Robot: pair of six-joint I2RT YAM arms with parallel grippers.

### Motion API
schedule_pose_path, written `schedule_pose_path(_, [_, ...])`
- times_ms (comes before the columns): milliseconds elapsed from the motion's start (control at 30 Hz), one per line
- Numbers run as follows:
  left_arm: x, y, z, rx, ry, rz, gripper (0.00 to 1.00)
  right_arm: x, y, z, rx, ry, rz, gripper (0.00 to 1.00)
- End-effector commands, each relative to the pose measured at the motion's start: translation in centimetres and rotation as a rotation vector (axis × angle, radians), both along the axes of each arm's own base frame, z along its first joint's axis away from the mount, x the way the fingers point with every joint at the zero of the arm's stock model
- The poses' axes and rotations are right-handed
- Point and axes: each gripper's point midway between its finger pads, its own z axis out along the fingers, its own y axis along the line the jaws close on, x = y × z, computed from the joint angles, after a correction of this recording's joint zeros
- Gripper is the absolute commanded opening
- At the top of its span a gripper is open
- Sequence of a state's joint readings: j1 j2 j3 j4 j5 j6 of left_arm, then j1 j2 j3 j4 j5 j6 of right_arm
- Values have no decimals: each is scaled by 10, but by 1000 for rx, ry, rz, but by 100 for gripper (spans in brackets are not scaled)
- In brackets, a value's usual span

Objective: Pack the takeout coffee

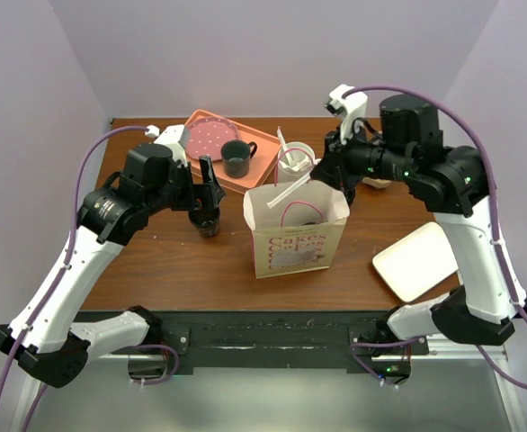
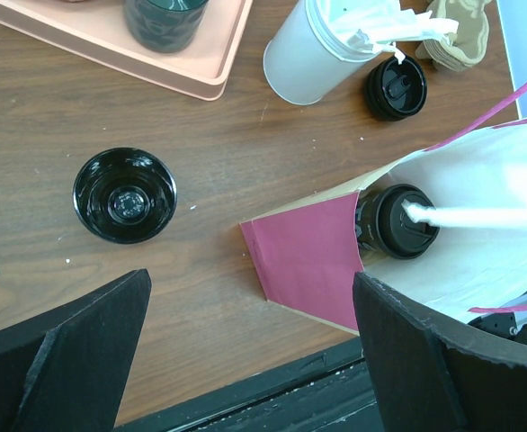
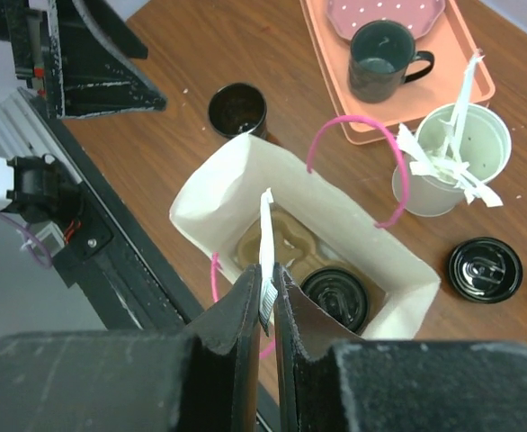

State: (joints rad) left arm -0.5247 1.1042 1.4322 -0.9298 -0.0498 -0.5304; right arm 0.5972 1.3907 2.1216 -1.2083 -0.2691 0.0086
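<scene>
Black jaws of the right gripper (image 3: 265,283) are pressed together on a thin white strip (image 3: 265,234), pinching it at a slant over the open mouth of the paper bag (image 3: 211,184). Inside the bag, at about 3 o'clock from the fingertips in the right wrist view, stands the takeout coffee (image 3: 335,297), its round black lid on. It sits beside a brown insert (image 3: 277,241) that may be a cardboard carrier, though the view is too dim to be sure. From above, the bag stands at the middle of the wooden table (image 1: 156,270), with pink handles and pink lettering on its front. The left gripper (image 1: 209,191) hangs at the bag's 9 o'clock, its jaws spread wide and holding nothing, above a plain black cup (image 2: 124,195) that stands open and apart from the bag. At the bag's 12 o'clock is a white cup (image 1: 295,162) stuffed with white strips, and a loose black lid (image 2: 395,85) lies just beside it. At 11 o'clock a peach tray (image 1: 265,142) carries a dark mug (image 1: 236,158) and a spotted pink plate (image 1: 211,135). A white plate (image 1: 416,261) lies at 4 o'clock, near the table's edge.
</scene>
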Motion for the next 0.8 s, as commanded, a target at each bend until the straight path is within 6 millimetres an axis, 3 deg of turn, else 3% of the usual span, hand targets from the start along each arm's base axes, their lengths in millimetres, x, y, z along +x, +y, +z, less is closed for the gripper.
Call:
schedule_pose_path(0, [4, 0, 16, -16, -68, -10, 100, 1, 11, -4, -30, 21, -67, 13])
schedule_pose_path(67, [3, 0, 16, -15, -70, -14, 100, 4, 24, -11, -54, 41, -72, 15])
schedule_pose_path(267, [2, 0, 17, -14, -75, -19, 100, 11, 30, -28, -128, 65, -124, 18])
schedule_pose_path(367, [1, 1, 18, -15, -79, -18, 100, 7, 31, -28, -114, 71, -117, 26])
schedule_pose_path(467, [1, 1, 21, -23, -86, -19, 100, 6, 34, -27, -96, 73, -105, 46])
schedule_pose_path(567, [2, 0, 30, -36, -106, -20, 100, 1, 36, -21, -64, 77, -96, 55])
schedule_pose_path(667, [2, 1, 47, -49, -147, -19, 100, -2, 37, -7, -11, 56, -91, 56])
schedule_pose_path(767, [1, -3, 74, -90, -224, -50, 100, -4, 34, 17, 87, 15, -119, 60])
